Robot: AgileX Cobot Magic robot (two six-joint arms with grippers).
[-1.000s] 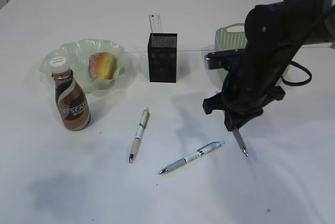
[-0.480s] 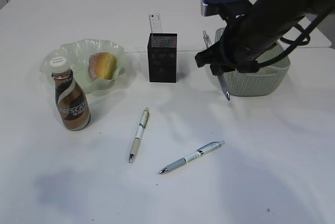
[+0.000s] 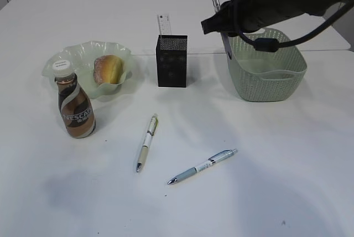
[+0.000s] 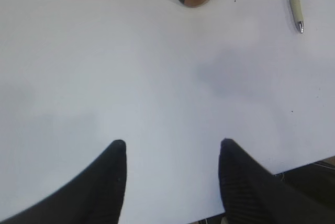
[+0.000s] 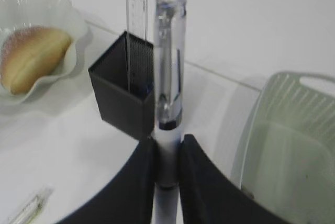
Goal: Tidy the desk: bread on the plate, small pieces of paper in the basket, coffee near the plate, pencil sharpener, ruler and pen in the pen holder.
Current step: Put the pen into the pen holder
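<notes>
— Clear plastic pen (image 5: 168, 72) sits pinched between your right gripper (image 5: 166, 153) jaws, nearly closed on its barrel, held up near the back of the counter (image 3: 182, 209) above the basket (image 3: 265, 71) rim. How do I finish this?

— Carry it left until it hangs over the black mesh pen holder (image 3: 172, 61), just beside the basket. From the wrist view the holder (image 5: 124, 90) sits left of the pen, not under it.

— Anything in the way?

— The ruler (image 3: 164, 25) already stands at the holder's back edge — aim for the open front half so you don't knock it. Bring the pen upright, lower the end inside the rim, then let go.

— And the left gripper (image 4: 170, 179)?

— Its jaws stand about half open, holding nothing, high over bare counter near the coffee (image 3: 74, 101). Two more pens (image 3: 146, 143) lie waiting; the bread (image 3: 108, 70) is on the plate (image 3: 66, 60).
</notes>
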